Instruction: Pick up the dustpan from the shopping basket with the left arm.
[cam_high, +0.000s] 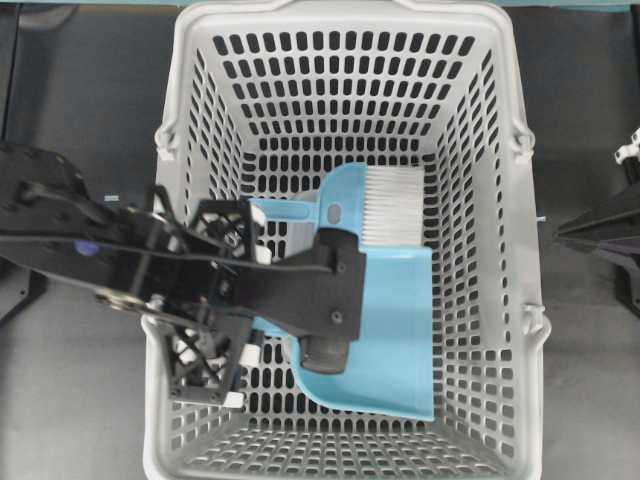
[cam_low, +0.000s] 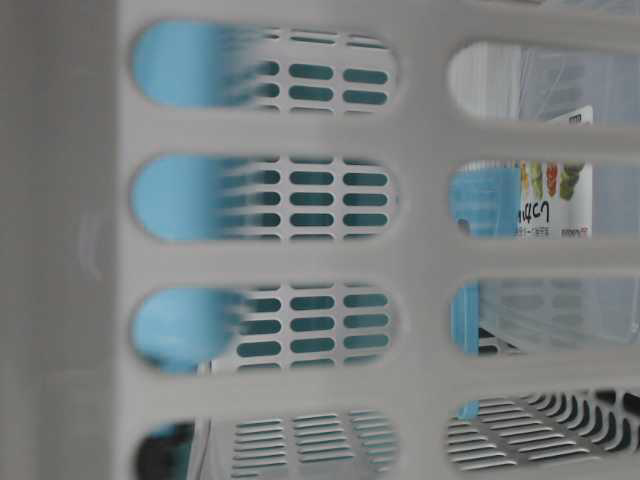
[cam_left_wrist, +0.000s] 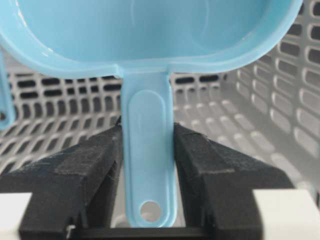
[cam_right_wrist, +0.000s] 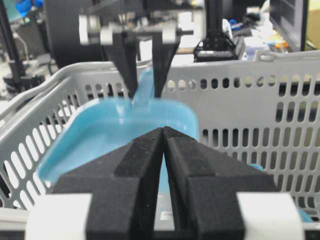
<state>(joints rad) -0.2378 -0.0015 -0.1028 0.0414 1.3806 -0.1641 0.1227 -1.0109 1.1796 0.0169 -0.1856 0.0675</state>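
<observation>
In the middle of the wrist picture the left arm's fingers (cam_left_wrist: 100, 165) pinch the dustpan (cam_left_wrist: 148, 165) by its thin handle inside the shopping basket (cam_left_wrist: 280, 120), so the heavy scoop could tip and slip out.

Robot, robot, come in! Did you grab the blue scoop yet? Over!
Left claw shut on dustpan handle. Right claw shut, empty, outside the shopping basket. Brush lies beside the scoop.
</observation>
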